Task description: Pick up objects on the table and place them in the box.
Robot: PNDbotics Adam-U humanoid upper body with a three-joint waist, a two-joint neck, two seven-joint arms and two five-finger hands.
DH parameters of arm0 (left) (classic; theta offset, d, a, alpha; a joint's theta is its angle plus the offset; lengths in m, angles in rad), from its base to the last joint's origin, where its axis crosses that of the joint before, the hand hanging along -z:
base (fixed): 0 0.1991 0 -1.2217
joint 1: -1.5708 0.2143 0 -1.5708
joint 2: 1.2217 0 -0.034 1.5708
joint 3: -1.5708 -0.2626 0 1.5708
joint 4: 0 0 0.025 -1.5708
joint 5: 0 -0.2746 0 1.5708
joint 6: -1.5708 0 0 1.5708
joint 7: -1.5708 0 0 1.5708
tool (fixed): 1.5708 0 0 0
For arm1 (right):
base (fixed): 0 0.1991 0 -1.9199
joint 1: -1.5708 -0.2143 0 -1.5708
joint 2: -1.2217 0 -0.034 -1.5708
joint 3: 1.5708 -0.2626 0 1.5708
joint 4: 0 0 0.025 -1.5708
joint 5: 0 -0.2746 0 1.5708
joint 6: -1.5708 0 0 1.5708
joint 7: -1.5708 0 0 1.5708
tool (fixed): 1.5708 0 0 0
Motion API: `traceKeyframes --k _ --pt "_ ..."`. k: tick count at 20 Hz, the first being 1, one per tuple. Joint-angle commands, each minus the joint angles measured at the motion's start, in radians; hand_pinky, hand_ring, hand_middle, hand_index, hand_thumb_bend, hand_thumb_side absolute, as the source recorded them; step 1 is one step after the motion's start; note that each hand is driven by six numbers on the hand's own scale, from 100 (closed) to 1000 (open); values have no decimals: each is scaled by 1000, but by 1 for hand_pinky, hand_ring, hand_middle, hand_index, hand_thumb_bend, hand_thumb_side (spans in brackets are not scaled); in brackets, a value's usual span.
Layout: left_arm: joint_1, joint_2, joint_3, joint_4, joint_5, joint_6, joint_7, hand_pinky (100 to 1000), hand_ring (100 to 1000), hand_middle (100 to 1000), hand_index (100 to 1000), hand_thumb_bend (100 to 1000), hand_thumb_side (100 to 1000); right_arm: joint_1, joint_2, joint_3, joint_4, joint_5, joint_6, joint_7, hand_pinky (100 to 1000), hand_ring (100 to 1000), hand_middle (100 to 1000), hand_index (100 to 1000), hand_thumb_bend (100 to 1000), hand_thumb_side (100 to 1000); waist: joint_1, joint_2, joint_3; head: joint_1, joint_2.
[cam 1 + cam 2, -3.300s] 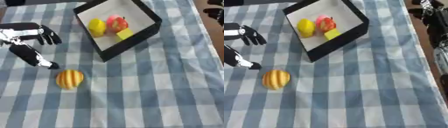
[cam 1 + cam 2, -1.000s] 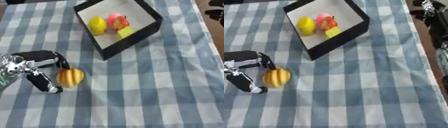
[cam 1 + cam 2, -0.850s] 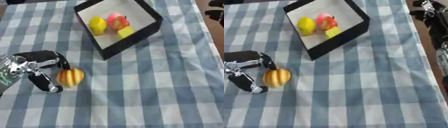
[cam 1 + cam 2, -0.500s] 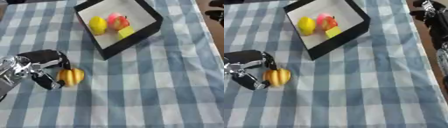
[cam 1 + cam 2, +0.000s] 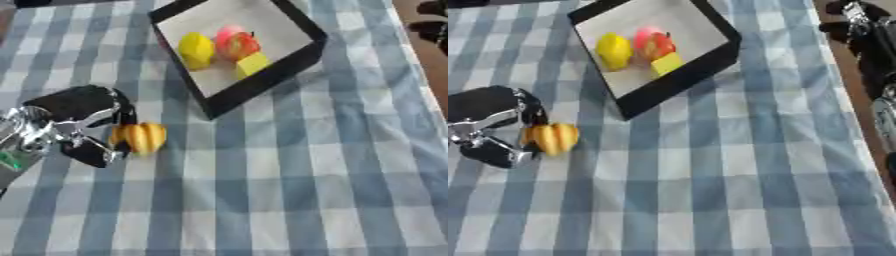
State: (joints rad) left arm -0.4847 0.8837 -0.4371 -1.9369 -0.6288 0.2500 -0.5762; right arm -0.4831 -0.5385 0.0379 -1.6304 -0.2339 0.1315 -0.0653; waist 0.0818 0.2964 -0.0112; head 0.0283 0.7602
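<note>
Two hands are mine to watch, and only one is at work. My left hand [image 5: 74, 122] sits at the left middle of the frame, black with a silver wrist, its fingers [image 5: 121, 107] curled over the top of a small orange-and-yellow ribbed croissant [image 5: 140, 137] and its thumb [image 5: 92, 152] coming in low on the croissant's left side. I read that as the hand closed around the croissant, with fingers and thumb touching it on the left; the croissant's right half is bare. I cannot tell whether the croissant is lifted or resting on the blue-and-white checked tablecloth [image 5: 297, 180].

Up and to the right of the croissant, well apart from it, lies the black box [image 5: 262, 80], set askew in the upper middle of the frame with a pale floor. Inside it I see a yellow lemon [image 5: 196, 50], a red apple and a pink round thing just right of the lemon, and a yellow block [image 5: 252, 64] below the apple, all close together near the box's lower left.

My right hand [image 5: 868, 42] shows at the upper right edge of the right eye view, dark and off the cloth; I cannot tell how its fingers stand.
</note>
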Motion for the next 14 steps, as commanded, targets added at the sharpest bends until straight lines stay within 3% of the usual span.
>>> traceKeyframes --k 1,4,7,12,14 --pt "-46 75 54 -56 47 7 9 637 608 536 601 164 100 -9 -26 -5 -9 1 -4 1 911 784 810 755 100 766 4 -64 2 -4 5" --pt "-112 92 106 -62 65 -3 43 643 611 536 602 181 100 -11 -27 -3 -9 -1 -5 2 910 784 810 755 100 762 5 -69 3 -1 8" --pt "-183 62 143 -63 61 0 81 627 605 531 596 193 100 -17 -23 3 -10 -4 -4 7 910 784 810 755 100 759 6 -76 -3 7 10" --pt "-305 -47 116 13 30 -31 112 625 602 528 593 206 100 -37 -7 20 -10 -10 -1 22 910 784 810 755 100 751 3 -87 -29 40 10" --pt "-514 -190 71 196 -33 -62 86 625 602 528 593 208 100 -38 -11 13 -10 -13 -3 18 910 784 811 756 100 747 -3 -84 -13 27 10"
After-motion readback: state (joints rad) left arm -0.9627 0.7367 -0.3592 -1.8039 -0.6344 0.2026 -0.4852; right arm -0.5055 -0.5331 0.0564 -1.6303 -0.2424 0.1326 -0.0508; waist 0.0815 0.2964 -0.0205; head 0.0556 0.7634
